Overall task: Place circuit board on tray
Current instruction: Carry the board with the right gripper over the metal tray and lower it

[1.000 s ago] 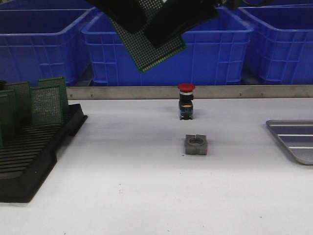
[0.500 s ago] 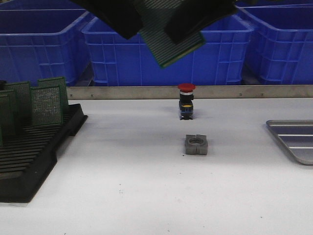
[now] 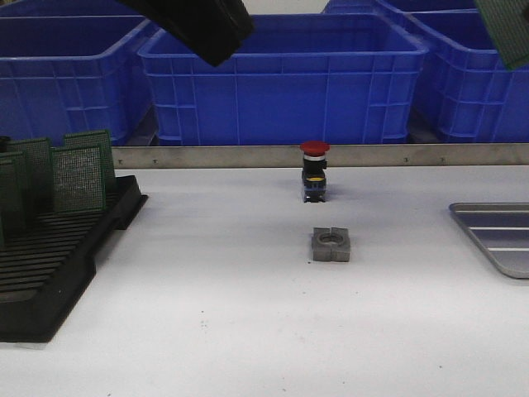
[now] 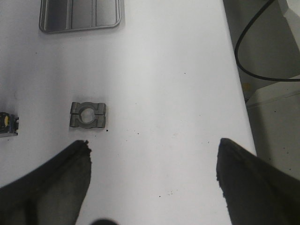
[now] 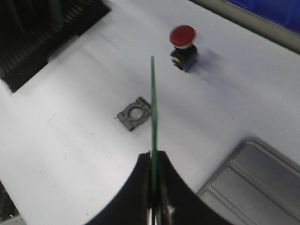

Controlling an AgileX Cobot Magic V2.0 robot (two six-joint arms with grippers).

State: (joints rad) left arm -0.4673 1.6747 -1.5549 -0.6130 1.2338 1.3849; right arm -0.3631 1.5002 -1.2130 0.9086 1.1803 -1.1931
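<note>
The white surface [image 3: 248,314] carries all loose items. Three blue plastic bins [image 3: 285,78] stand in a row behind a metal rail at the far edge of the surface.

At the left edge of the surface, a black slotted rack [image 3: 50,265] holds several green perforated boards [image 3: 78,178] standing upright in its slots.

The tray [image 3: 496,236], silver-grey with a raised rim and ridged floor, lies flat at the right edge of the surface, partly cut off in the front view. Nothing lies in the visible part of it.

The left gripper [image 4: 152,180] is raised above the surface. Its fingers [image 4: 51,183] stand wide apart and hold nothing.

The right gripper [image 5: 153,187] is closed on the circuit board [image 5: 153,108], which is seen edge-on in the right wrist view as a thin green line rising from between the fingers. In the front view only a green corner of the board shows at the upper right edge, high above the surface.

A grey metal block [image 3: 331,245] with a round centre hole lies near the middle of the surface. Behind it, apart from it, a red mushroom-head push button [image 3: 315,171] stands upright.
</note>
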